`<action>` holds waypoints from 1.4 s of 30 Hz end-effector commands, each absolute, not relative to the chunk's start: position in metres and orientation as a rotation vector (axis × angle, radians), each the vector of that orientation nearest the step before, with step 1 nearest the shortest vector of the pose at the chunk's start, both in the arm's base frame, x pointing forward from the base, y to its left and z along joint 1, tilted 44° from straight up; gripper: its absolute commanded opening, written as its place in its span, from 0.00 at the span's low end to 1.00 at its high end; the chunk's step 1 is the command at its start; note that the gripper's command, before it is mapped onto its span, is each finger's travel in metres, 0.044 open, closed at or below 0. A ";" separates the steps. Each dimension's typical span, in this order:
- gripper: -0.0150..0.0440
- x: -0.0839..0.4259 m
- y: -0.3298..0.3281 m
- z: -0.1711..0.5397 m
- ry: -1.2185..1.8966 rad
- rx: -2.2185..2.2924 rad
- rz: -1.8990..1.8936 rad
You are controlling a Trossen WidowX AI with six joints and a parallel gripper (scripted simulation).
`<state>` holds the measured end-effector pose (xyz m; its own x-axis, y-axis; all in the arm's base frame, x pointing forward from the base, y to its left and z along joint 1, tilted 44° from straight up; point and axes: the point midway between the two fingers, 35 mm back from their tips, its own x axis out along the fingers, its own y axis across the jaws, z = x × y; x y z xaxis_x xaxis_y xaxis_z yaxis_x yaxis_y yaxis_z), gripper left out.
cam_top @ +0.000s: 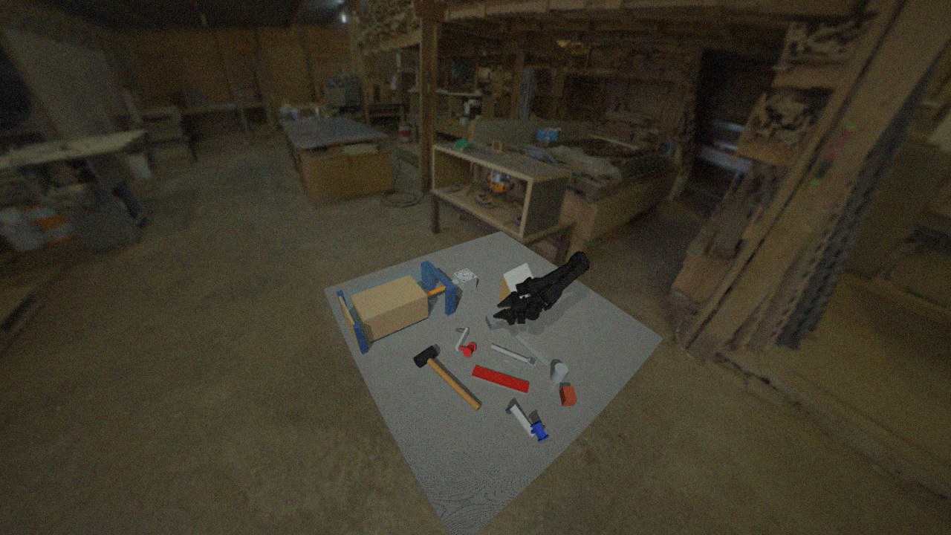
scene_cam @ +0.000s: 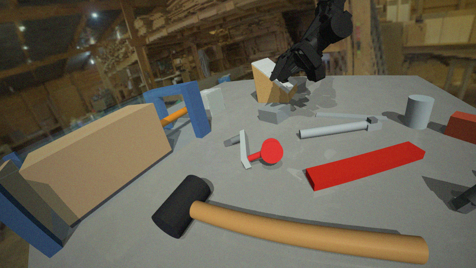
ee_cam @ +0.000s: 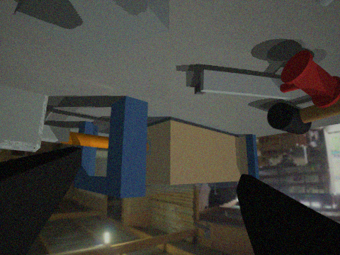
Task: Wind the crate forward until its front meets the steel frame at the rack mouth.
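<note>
The tan crate (cam_top: 392, 309) (scene_cam: 109, 156) (ee_cam: 203, 152) sits flat in the rack, a gap behind the blue mouth frame (cam_top: 449, 300) (scene_cam: 196, 109) (ee_cam: 132, 149). An orange strap (cam_top: 435, 290) (scene_cam: 174, 115) (ee_cam: 90, 140) runs from it through the frame towards the pale winch (cam_top: 466, 281) (scene_cam: 214, 101) (ee_cam: 19, 122). The clear panels are hard to make out. A crank with a red knob (cam_top: 469, 349) (scene_cam: 272, 150) (ee_cam: 309, 79) lies on the bench; another with a blue knob (cam_top: 539, 431) lies near the edge. My gripper (cam_top: 498, 310) (scene_cam: 294, 78) (ee_cam: 161, 170) is open and empty, raised near the wedge block.
A mallet (cam_top: 454, 382) (scene_cam: 299, 229), a red bar (cam_top: 500, 378) (scene_cam: 364, 165) and a square-ended rod (cam_top: 512, 353) (scene_cam: 333, 129) lie on the bench. A grey cylinder (cam_top: 559, 371) (scene_cam: 418, 112) and orange-red block (cam_top: 567, 395) (scene_cam: 462, 126) stand beyond. The wedge block (scene_cam: 264, 86) and grey block (scene_cam: 271, 114) are near my gripper.
</note>
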<state>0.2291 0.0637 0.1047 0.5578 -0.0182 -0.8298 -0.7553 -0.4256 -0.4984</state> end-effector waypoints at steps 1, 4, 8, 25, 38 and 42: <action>0.98 0.230 0.063 0.104 0.641 -1.823 0.960; 1.00 0.234 0.061 0.103 0.719 -1.707 0.930; 1.00 0.246 0.065 0.102 0.889 -1.339 0.830; 1.00 0.316 0.091 0.087 1.505 0.457 0.014; 1.00 0.357 0.095 0.070 1.667 1.300 -0.643; 1.00 0.370 0.095 0.064 1.687 1.542 -0.889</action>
<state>0.3324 0.0928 0.0943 0.0757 0.3459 -0.9352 0.5559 0.7640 0.3276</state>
